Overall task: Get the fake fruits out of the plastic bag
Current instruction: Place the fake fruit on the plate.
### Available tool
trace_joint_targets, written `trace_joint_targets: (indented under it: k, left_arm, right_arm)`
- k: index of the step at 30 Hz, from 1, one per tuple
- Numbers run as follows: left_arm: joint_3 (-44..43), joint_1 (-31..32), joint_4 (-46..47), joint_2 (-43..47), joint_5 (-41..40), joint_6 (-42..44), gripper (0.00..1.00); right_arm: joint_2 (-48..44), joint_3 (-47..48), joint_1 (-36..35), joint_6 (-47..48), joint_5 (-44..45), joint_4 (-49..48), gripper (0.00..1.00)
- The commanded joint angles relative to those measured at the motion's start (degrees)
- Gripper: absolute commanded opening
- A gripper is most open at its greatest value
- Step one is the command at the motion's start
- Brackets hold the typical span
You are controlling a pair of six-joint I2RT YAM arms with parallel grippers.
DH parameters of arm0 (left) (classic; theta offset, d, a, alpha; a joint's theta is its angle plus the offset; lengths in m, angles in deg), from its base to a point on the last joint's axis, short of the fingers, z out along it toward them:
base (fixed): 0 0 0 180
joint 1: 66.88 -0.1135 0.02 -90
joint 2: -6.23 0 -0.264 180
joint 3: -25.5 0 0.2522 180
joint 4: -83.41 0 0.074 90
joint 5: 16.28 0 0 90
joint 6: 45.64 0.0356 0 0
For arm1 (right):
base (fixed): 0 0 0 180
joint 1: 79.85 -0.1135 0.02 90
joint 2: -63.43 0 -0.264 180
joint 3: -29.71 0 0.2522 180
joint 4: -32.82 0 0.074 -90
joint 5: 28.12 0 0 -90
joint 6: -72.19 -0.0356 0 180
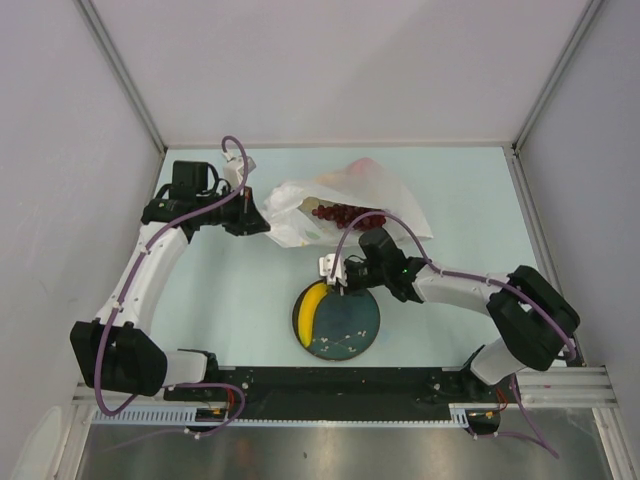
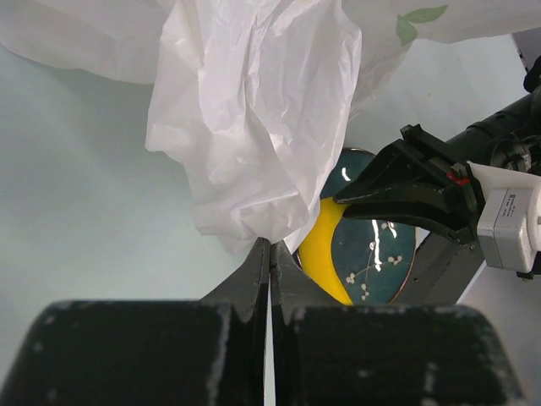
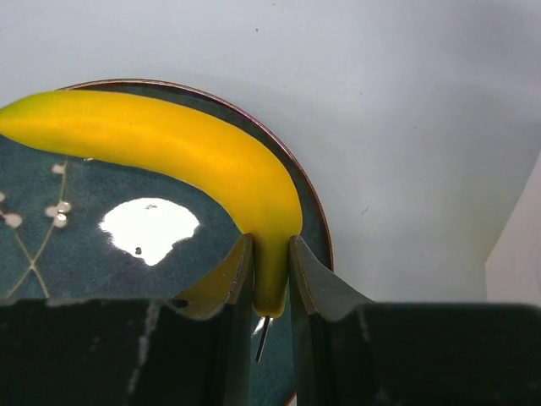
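The plastic bag (image 1: pixel 300 215) lies crumpled at the middle back of the table. The dark red grape bunch (image 1: pixel 345 213) shows at its opening. A pink shape (image 1: pixel 365 166) shows faintly through its far side. My left gripper (image 1: pixel 262 222) is shut on the bag's left edge; in the left wrist view the bag (image 2: pixel 254 110) hangs from the shut gripper (image 2: pixel 270 247). The yellow banana (image 1: pixel 313 310) lies on the left side of the dark plate (image 1: pixel 350 330). My right gripper (image 3: pixel 270 249) is shut on the banana's (image 3: pixel 169 148) end over the plate (image 3: pixel 101 254).
White walls with metal posts enclose the table on three sides. The black rail with both arm bases runs along the near edge. The right arm (image 2: pixel 439 182) reaches across the plate (image 2: pixel 380 254) close below the bag.
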Motion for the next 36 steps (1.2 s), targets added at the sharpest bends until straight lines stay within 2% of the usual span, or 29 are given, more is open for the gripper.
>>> trace_joint_targets:
  k: [1,12,16,19,22,30,36]
  left_arm:
    - [-0.14,-0.68,-0.7,1.4,-1.16,1.87,0.0]
    - [1.0,-0.68,-0.96,1.92,-1.51,2.67,0.0]
    - [1.62,-0.68,-0.87,1.92,-1.42,2.67,0.0]
    - [1.53,-0.68,-0.87,1.84,-1.16,2.58,0.0]
    - [1.53,-0.59,-0.79,1.66,-0.64,2.4,0.0]
    - [0.48,-0.59,-0.34,1.13,-0.19,1.96,0.0]
    - [-0.05,-0.68,-0.43,1.75,0.6,1.52,0.0]
  right_arm:
    - [3.42,-0.02,-0.49,0.96,0.24,-6.59,0.0]
    - [7.21,-0.02,-0.58,5.97,1.48,-4.4,0.06]
    - [7.57,-0.02,-1.28,4.65,2.7,-5.27,0.25]
    - [7.13,-0.02,-1.72,4.39,3.23,-5.19,0.36]
    - [6.25,-0.02,-1.99,5.17,3.85,-3.53,0.4]
    - [2.13,0.07,-1.99,5.71,5.43,-0.01,0.45]
    - [-8.42,1.91,1.95,4.39,4.82,5.97,0.46]
